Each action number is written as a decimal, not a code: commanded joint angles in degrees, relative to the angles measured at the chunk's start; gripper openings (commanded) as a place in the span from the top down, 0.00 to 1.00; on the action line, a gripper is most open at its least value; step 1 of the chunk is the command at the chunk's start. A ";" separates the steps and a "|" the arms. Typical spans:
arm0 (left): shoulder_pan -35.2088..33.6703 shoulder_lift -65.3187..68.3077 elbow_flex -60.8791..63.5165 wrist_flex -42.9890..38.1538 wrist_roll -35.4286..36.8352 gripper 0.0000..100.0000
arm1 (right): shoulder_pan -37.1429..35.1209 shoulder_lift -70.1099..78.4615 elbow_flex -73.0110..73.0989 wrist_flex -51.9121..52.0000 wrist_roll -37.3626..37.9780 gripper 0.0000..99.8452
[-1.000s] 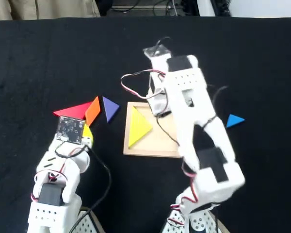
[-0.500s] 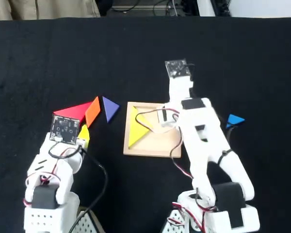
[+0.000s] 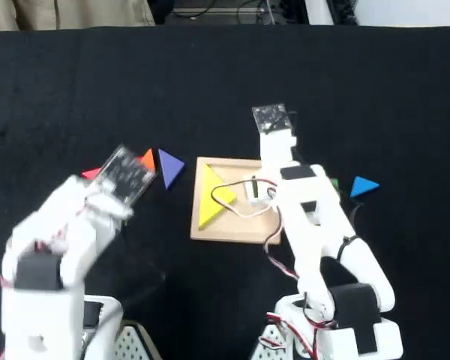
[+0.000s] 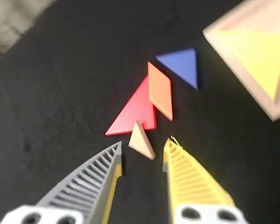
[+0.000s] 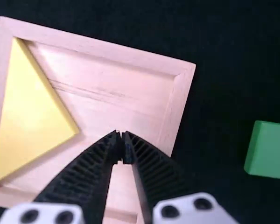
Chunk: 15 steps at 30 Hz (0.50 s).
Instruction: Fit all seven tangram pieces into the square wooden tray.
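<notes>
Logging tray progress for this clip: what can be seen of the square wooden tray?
The square wooden tray is pale wood with a raised rim and grain lines, lying flat on the black table. One yellow triangle lies along one side of its recess; the rest is bare. The shut right gripper hangs over the bare floor.

Black over the tabletop point(image 3: 60, 90), pale bare wood for the tray point(image 3: 236, 234), yellow for the big triangle point(image 3: 208, 199) inside. Toward the tabletop's left edge a violet triangle point(image 4: 182, 65), orange parallelogram point(image 4: 159, 89), red triangle point(image 4: 133, 114) and tan small triangle point(image 4: 140, 141); toward its right edge a green block point(image 5: 269, 149) and bright blue triangle point(image 3: 364, 185). White arms point(image 3: 315, 225), with the left gripper point(image 4: 143, 143) half grey, half yellow, and the right gripper point(image 5: 120, 136) black.
</notes>
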 commanded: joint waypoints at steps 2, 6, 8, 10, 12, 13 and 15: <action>0.48 19.60 -13.76 2.73 -9.85 0.82 | 0.97 -2.33 0.22 -2.11 0.97 0.99; 0.57 26.55 -19.82 2.81 -15.12 0.77 | 0.97 -2.33 0.22 -2.11 0.97 0.99; 0.57 29.27 -22.55 2.29 -17.32 0.76 | 0.97 -2.33 0.22 -2.20 1.05 0.99; -0.04 32.53 -24.57 0.26 -19.60 0.75 | 0.97 -2.33 0.22 -2.20 1.05 0.99; -1.01 36.48 -26.24 -0.62 -22.59 0.76 | 0.97 -2.33 0.22 -2.20 1.05 0.99; -1.71 38.77 -26.86 -0.70 -24.70 0.76 | 0.97 -2.33 0.22 -2.20 1.05 0.99; -2.77 44.13 -27.91 -0.79 -28.13 0.75 | 0.97 -2.33 0.22 -2.20 1.05 0.99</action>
